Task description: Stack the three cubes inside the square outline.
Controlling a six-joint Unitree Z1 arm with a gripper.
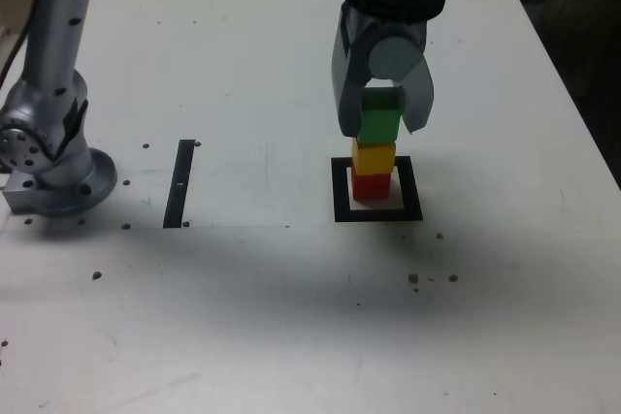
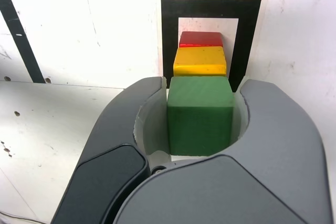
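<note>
The green cube (image 2: 200,115) looks like painted wood, matt with faint grain. The yellow cube (image 2: 200,61) under it is glossier, with worn edges, and the red cube (image 2: 201,39) shines most. The gripper (image 2: 201,124) has smooth grey plastic jaws, matt, with darker panels. The square outline (image 2: 210,9) seems to be matt black tape on pale paper. The worktop (image 1: 243,55) is white, matt, scuffed and speckled. The arm's base (image 1: 49,143) is brushed metal, probably aluminium.

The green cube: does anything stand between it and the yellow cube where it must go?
Nothing visible does. The green cube, between the jaws of the gripper, sits on or just above the yellow cube.
</note>
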